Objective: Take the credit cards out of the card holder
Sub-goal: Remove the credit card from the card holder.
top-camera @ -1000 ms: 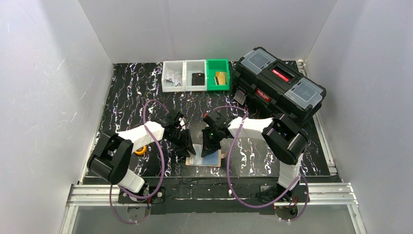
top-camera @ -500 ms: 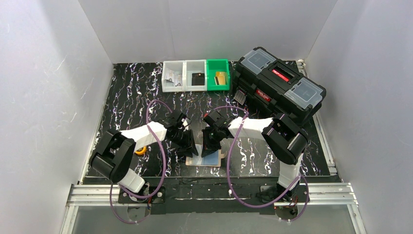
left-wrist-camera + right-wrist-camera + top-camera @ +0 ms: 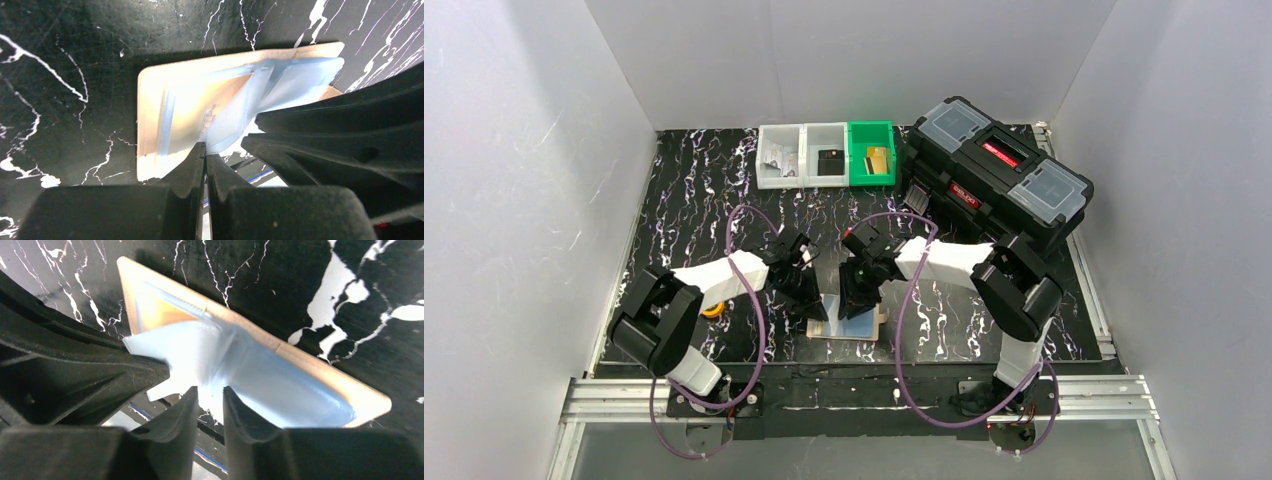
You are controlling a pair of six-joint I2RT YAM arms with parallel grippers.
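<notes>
Moved: left arm's elbow has swung a little toward the desk's point(image 3: 694, 190) middle, and the card holder point(image 3: 856, 325) has hardly moved; both grippers remain over it.
Holder: lies open and flat by the desk's near edge, about midway between the near corners.
Left gripper point(image 3: 205, 155): closed tight, pinching the near corner of a blue leaf point(image 3: 235, 110) raised off the holder.
Right gripper point(image 3: 210, 400): fingers a little apart and opening, with the leaf's edge at the gap; it is not gripping.
Blue leaf: it creases and bows where lifted, so I judge it soft plastic, probably a sleeve, not a stiff card.
Tan card point(image 3: 200, 100): shows through a pocket and lies flat.
Handling: cards look light, thin, stiff and slick, and the holder is light enough to slide or lift with a pull.
Hold: pin the cream cover with one gripper and take a card by its exposed short edge.
Risk: pulling the leaf drags the whole holder.
</notes>
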